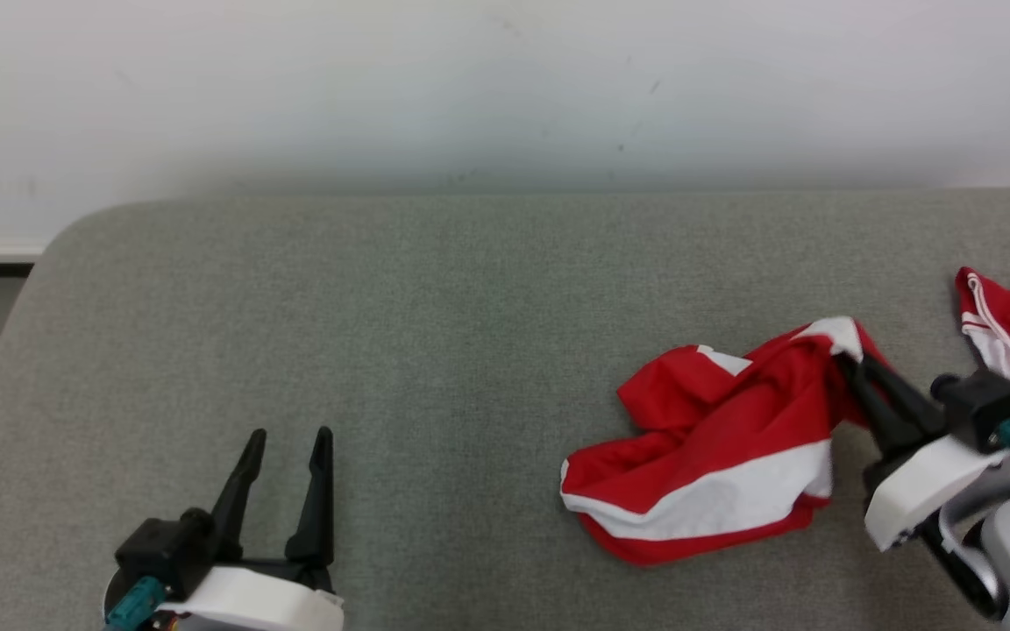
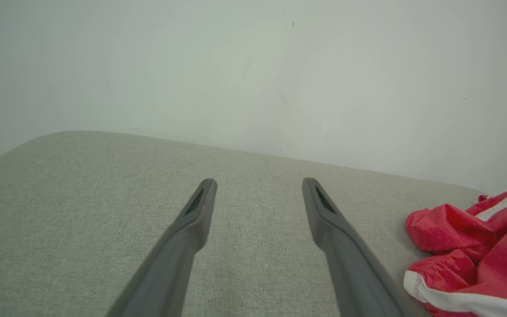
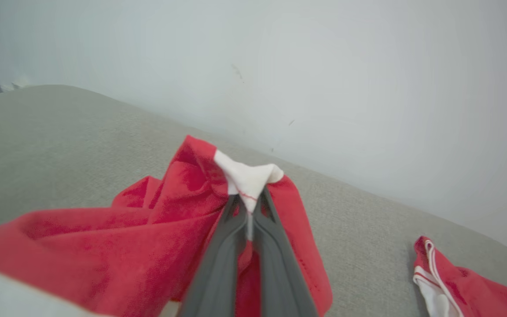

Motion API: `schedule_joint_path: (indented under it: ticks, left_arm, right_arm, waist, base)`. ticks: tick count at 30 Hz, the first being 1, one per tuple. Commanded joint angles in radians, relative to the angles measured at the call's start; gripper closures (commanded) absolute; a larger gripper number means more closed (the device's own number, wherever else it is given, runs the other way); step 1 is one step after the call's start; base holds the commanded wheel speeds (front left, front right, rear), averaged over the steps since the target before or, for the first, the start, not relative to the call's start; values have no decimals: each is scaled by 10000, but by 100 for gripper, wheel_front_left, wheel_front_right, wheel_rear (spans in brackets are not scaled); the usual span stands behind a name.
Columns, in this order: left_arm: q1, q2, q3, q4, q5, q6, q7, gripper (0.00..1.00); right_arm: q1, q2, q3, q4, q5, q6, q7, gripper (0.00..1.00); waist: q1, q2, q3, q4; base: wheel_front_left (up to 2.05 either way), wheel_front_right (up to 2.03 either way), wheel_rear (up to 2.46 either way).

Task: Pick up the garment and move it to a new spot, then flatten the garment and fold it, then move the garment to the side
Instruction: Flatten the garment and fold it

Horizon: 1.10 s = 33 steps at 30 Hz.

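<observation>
The garment [image 1: 715, 447] is a crumpled red piece with white bands, lying at the right of the grey padded surface [image 1: 435, 333]. My right gripper [image 1: 851, 366] is shut on its upper right fold, where white cloth bunches between the fingertips [image 3: 248, 203]. The pinched fold stands raised above the rest of the cloth. At the lower left my left gripper [image 1: 288, 436] rests open over bare padding, nothing between its fingers [image 2: 259, 182]. The garment's edge [image 2: 469, 255] shows at the right of the left wrist view, apart from those fingers.
A second red and white garment [image 1: 1009, 329] lies at the far right edge, also seen as a red piece [image 3: 464, 281] in the right wrist view. A pale wall [image 1: 505, 88] backs the surface. The surface's rounded corner [image 1: 58, 245] is at the left.
</observation>
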Motion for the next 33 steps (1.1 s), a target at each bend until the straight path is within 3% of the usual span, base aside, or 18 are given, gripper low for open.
schedule_joint_path:
  ticks: [1, 10, 21, 22, 23, 24, 29, 33]
  left_arm:
    - [-165, 23, -25, 28, 164, -31, -17, 0]
    - [-673, 9, -170, 225, 115, -118, -16, 0]
    - [-1017, 34, -276, 246, 159, -161, -16, 0]
    - [-1064, 32, -307, 244, 159, -163, -16, 0]
    - [-1102, 31, -326, 240, 163, -163, -16, 0]
    - [-1131, 30, -349, 261, 168, -160, -16, 0]
    - [-1141, 49, -381, 406, 171, -170, -16, 0]
    - [-967, 100, -364, 476, 228, -172, -18, 0]
  right_arm:
    - [-504, -235, 39, 182, 312, -22, 7, 100]
    - [-3089, -1020, 668, 905, 1908, -22, -474, 100]
    - [-4948, -1032, 1586, 4045, 2362, -22, 1165, 100]
    - [-5087, -1003, 1677, 4405, 2411, -22, 1195, 90]
    - [-5202, -961, 1703, 4787, 2498, -22, 1277, 40]
    - [-5270, -886, 1768, 5124, 2549, -22, 1338, 0]
    - [-5397, -615, 2046, 6001, 2956, -22, 1124, 0]
    - [-5148, -637, 2383, 5920, 3254, -22, 384, 0]
  waist:
    - [-1, -1, 446, 274]
    - [-1, -1, 1034, 1009]
    - [-1, -1, 1476, 1229]
    - [-1, -1, 1535, 1251]
    - [-1, -1, 1583, 1266]
    - [-1, -1, 1604, 1271]
    - [-1, -1, 1428, 1159]
    - [-1, -1, 858, 856]
  base:
    - [0, 0, 0]
    - [0, 0, 0]
    - [0, 0, 0]
    - [0, 0, 0]
    - [0, 0, 0]
    - [0, 0, 0]
    - [0, 0, 0]
    - [0, 0, 0]
